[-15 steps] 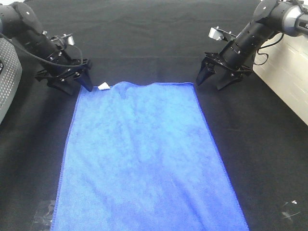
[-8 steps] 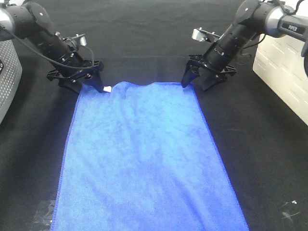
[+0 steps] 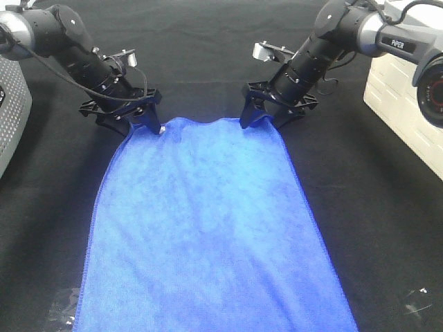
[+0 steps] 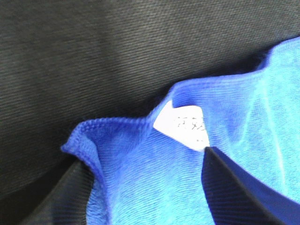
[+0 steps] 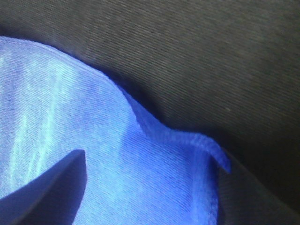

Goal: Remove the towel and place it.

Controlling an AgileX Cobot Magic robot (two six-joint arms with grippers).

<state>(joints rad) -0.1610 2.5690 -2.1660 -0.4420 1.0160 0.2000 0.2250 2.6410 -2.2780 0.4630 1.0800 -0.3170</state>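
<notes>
While the towel (image 3: 208,228) lies spread flat down the middle of the high view, from just above centre to the bottom edge, both arms are at its far hem. The left gripper (image 3: 138,117) sits at the upper-left corner of the blue cloth, beside the small white tag (image 3: 160,128). The right gripper (image 3: 266,114) sits at the upper-right corner. Both point down at the black table cloth (image 3: 208,55).

A white slatted box (image 3: 405,90) stands at the right edge and a grey housing (image 3: 10,117) at the left edge. What either holds cannot be seen from here, and no part of the towel is in them.

In the left wrist view the two dark fingers (image 4: 234,187) stand well apart, with the towel's corner and the tag (image 4: 185,126) lying between them. The hem is rucked up into a small ridge and nothing is pinched yet.

In the right wrist view the fingers (image 5: 51,187) are likewise spread, straddling a raised fold of hem at the corner.

The step in hand looks to be the corner grasp. To do it well, each pincer should come together on the lifted ridge of hem, catching only blue cloth and none of the black weave beneath. Both should close at about the same time, so the towel rises level rather than skewed.
</notes>
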